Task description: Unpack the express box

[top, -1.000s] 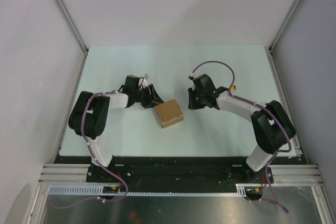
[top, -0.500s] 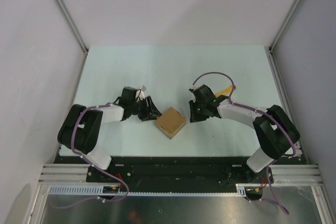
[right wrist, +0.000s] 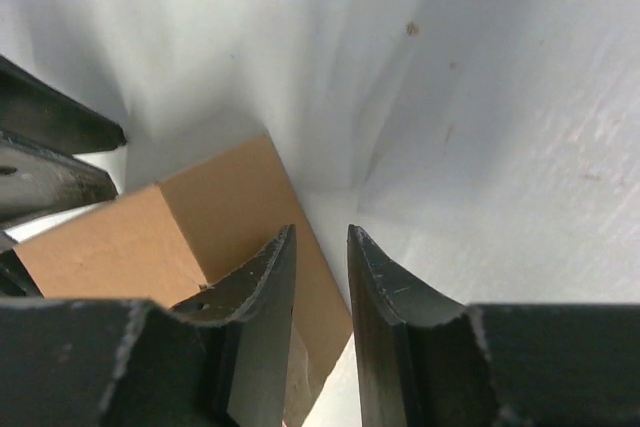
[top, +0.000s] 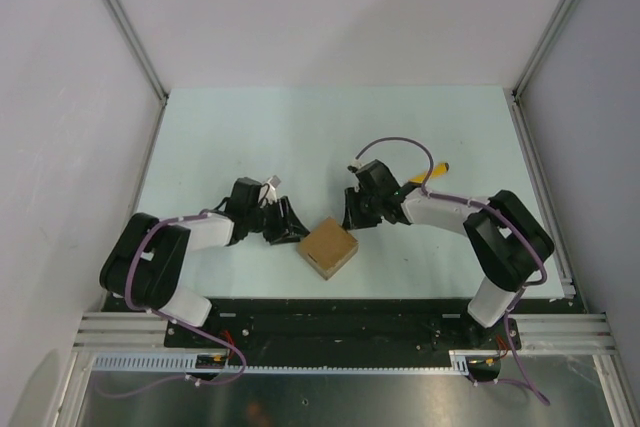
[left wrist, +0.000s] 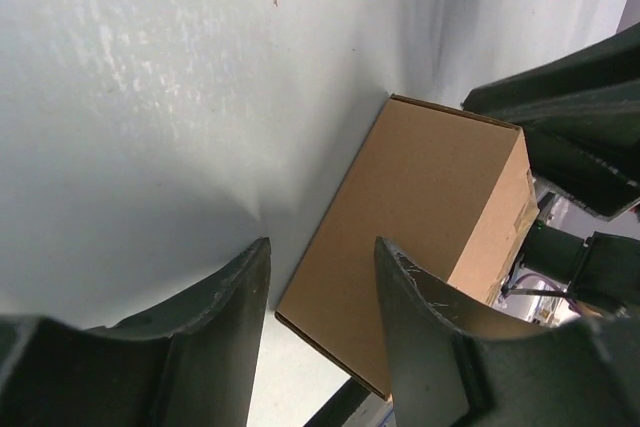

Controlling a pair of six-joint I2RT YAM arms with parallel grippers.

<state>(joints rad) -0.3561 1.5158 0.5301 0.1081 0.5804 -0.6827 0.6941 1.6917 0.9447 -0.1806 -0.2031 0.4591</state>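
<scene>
The express box, a small brown carton with its flaps closed, sits on the table near the front, turned like a diamond. My left gripper is low at the box's left corner, open and empty. In the left wrist view its fingers stand apart, with the box just beyond the tips. My right gripper is at the box's upper right side. In the right wrist view the box lies under the left finger, and the jaws have a narrow gap with nothing between them.
A slim yellow cutter knife lies on the pale table behind the right forearm. Metal frame posts and grey walls stand on both sides. The black base rail runs along the near edge, close to the box.
The box has slid toward the near edge and turned to a diamond pose. Both grippers came nearer with it, and the right one moved lower and left, uncovering the yellow knife.
</scene>
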